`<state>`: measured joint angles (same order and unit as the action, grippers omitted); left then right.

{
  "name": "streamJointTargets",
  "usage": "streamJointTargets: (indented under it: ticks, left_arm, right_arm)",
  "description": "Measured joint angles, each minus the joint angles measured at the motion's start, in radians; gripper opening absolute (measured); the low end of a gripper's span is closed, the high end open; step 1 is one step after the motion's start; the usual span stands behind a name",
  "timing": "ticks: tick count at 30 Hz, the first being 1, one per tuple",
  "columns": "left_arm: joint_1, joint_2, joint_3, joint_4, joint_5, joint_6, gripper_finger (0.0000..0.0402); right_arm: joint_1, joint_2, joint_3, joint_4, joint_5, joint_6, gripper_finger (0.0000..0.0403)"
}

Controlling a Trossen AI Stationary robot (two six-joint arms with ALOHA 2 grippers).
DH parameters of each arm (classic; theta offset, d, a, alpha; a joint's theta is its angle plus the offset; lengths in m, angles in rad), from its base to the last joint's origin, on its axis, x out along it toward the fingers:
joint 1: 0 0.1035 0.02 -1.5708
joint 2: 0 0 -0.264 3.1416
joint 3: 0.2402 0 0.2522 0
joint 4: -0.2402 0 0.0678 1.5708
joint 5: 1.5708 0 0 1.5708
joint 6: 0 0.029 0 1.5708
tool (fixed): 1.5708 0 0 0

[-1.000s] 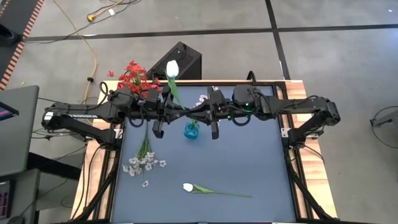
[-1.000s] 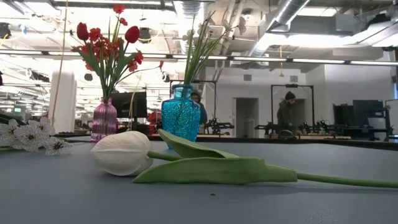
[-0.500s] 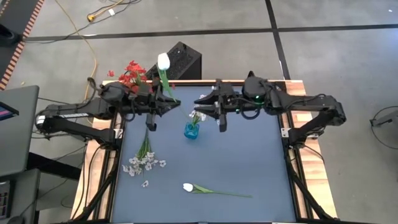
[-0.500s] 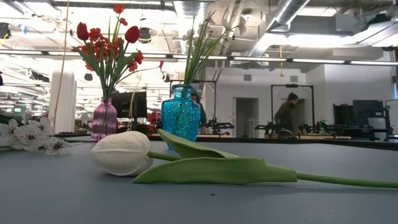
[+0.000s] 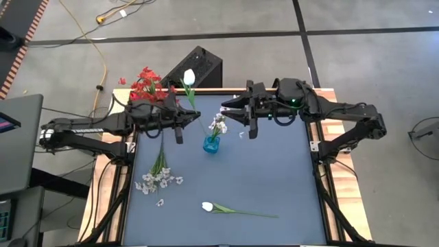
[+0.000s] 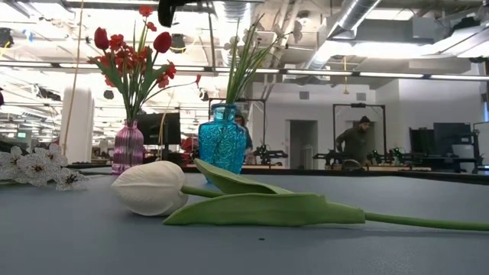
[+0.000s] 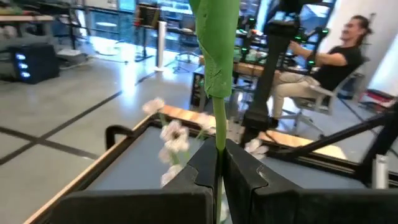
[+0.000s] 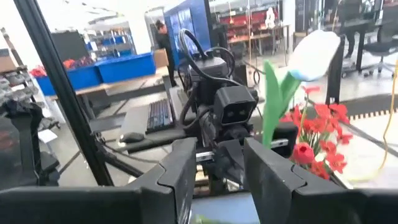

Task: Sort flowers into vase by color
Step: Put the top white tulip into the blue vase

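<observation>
The left gripper (image 5: 180,130) holds a white tulip (image 5: 189,77) by its stem, fingers (image 7: 242,180) pinched tight on it in the left wrist view, the bud standing high above the arm. The blue vase (image 5: 211,143) sits at about four o'clock from that gripper, close by, already carrying a white spray (image 5: 218,124). The pink vase (image 6: 127,147) with the red flowers (image 5: 145,84) lies at ten o'clock from the gripper, near the table's (image 5: 274,178) far left corner. The right gripper (image 5: 251,125) waits at two o'clock of the blue vase, its fingers (image 8: 273,180) apart and holding nothing. To place the tulip well, I judge the stem's lower end should be brought over the blue vase's narrow neck first, stem kept near upright — a tilted stem would likely catch the rim or push the spray aside. Lower slowly, then release only once the stem is well inside. Another white tulip (image 5: 208,206) and a white spray (image 5: 159,180) lie on the table at six and seven o'clock of the vase — still to be sorted.
</observation>
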<state>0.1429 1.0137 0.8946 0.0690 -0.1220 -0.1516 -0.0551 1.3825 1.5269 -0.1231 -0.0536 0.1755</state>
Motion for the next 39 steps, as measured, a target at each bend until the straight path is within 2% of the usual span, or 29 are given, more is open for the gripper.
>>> streamJointTargets:
  ticks: [3, 8, 15, 24, 39]
  left_arm:
    - [0.001, 0.000, -0.065, 0.069, -0.042, -0.022, 0.0000]
    - [0.001, -0.001, -0.158, 0.194, -0.052, -0.058, 0.0000]
    - [0.001, 0.000, -0.232, 0.285, -0.077, -0.105, 0.0000]
    - [0.001, 0.010, -0.234, 0.286, -0.077, -0.097, 0.0000]
    - [0.001, 0.174, -0.233, 0.292, -0.092, -0.072, 0.0000]
  right_arm:
    - [0.000, 0.005, 0.000, -0.022, 0.000, 0.000, 0.0161]
    - [0.000, 0.007, 0.000, -0.048, 0.000, 0.001, 0.0161]
    - [0.000, 0.007, 0.000, -0.050, 0.000, 0.001, 0.0160]
    - [-0.008, 0.007, 0.000, -0.051, 0.000, 0.000, 0.0160]
    - [-0.006, 0.007, 0.000, -0.090, -0.001, 0.004, 0.0160]
